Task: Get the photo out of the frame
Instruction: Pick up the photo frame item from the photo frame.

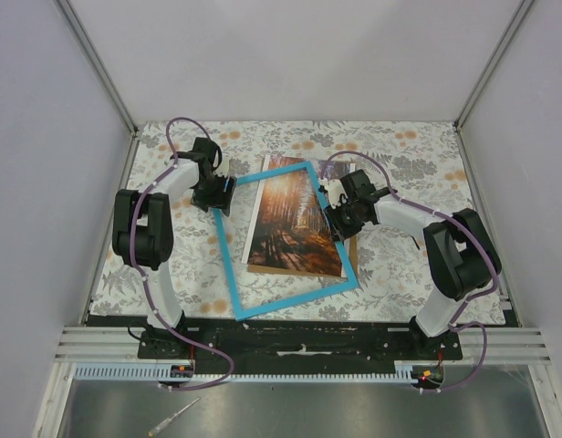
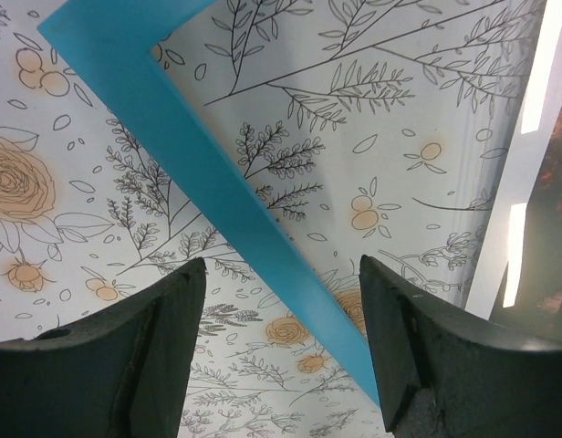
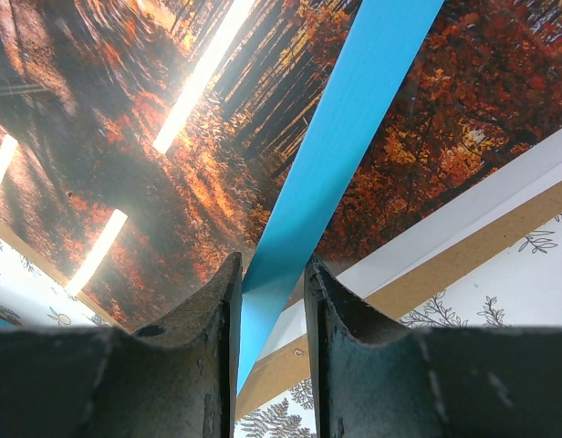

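Left arm (image 1: 162,205): elbow high, forearm stretched forward.
Left end effector (image 2: 281,274): pointing down, jaws wide apart.
Right arm (image 1: 418,224): elbow high, reaching inward.
Right end effector (image 3: 272,265): jaws pinched narrow on the frame (image 3: 354,119).

one blue frame (image 1: 225,260), one forest photo (image 1: 295,228), one floral table cover (image 1: 400,155), two arms (image 1: 158,228), two grippers, left gripper (image 1: 217,199) and right gripper (image 1: 336,219)

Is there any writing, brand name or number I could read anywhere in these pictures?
None: no words, labels or numbers can be read in any view.
The photo shows only forest, the frame is plain blue, and the table cover bears only flowers.
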Tool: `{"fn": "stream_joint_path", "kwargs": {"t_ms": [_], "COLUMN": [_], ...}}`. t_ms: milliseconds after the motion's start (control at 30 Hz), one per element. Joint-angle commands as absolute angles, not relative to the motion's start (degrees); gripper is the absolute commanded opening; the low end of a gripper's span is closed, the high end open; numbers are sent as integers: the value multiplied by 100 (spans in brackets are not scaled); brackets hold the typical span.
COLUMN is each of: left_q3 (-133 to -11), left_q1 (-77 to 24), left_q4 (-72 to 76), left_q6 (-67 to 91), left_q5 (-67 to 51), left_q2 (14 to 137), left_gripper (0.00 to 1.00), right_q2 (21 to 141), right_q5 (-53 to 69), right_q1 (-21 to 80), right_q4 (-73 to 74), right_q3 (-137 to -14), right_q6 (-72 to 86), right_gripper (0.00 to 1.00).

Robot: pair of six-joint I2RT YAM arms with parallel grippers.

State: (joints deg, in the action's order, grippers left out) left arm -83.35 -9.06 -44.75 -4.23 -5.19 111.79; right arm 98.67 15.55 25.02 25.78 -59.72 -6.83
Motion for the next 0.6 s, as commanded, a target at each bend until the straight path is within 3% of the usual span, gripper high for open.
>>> {"fn": "stream_joint_path", "kwargs": {"t_ms": [0,567], "left_q3": [-8270,-8367], "left_q1": [-888,-835], "left_q4": [-4403,-4403], "left_q6": [-290,-308], "left_q5": [-247,-395], "left_q2": [11091,11540], "left_gripper": [74,63], "right_q2": [9923,10055], "right_q5": [1564,1503], "right_q1": [2566,2724], "right_q4": [2566,2944], "right_q3": [-6108,-6504], "right_q6": [-835,-993], "right_gripper": [25,31]}}
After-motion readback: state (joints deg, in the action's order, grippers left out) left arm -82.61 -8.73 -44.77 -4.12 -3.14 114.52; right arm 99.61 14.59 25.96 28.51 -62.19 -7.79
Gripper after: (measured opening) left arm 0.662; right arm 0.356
